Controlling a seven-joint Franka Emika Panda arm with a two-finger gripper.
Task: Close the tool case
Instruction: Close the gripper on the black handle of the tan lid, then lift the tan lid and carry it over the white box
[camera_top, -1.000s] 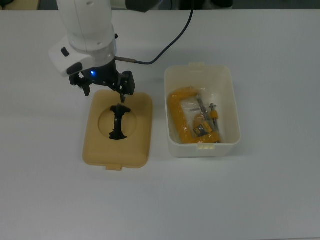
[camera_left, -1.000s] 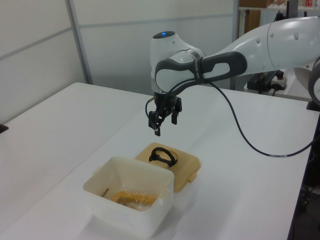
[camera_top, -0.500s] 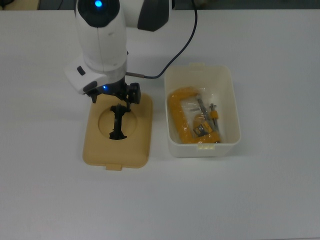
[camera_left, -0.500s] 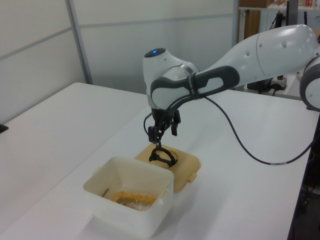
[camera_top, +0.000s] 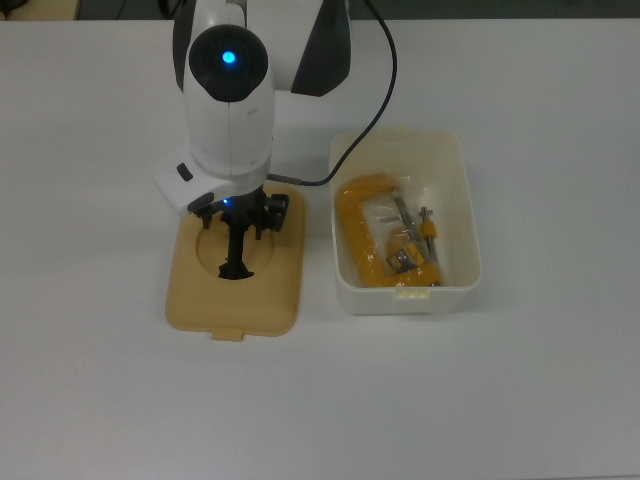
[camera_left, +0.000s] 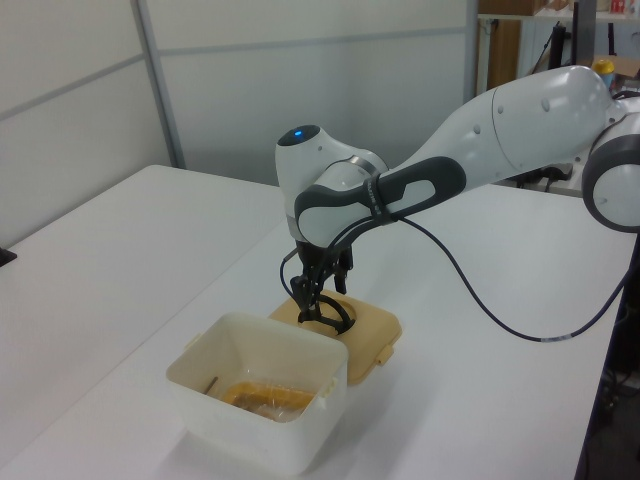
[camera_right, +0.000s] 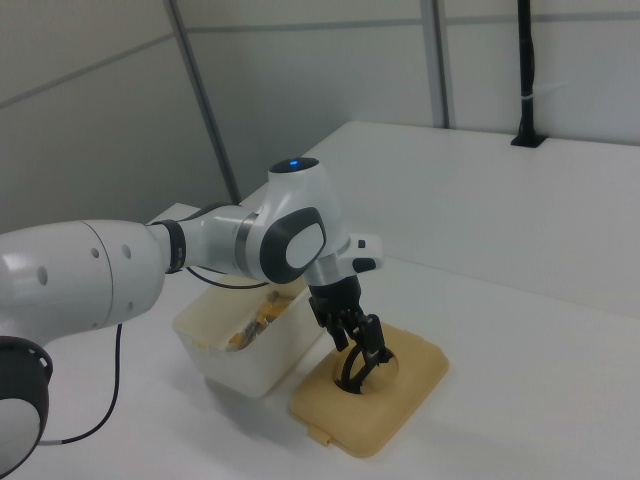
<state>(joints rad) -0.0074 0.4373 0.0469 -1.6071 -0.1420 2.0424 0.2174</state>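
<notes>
Since a second ago your gripper (camera_top: 238, 222) has dropped from above the lid's (camera_top: 200, 300) 12 o'clock edge onto its black handle (camera_top: 237, 262). The jaws have not clenched yet. In the top view the lid lies flat at 9 o'clock of the open tub (camera_top: 455, 190), long axis 12-to-6, as does the tub's. No writing is readable.
</notes>
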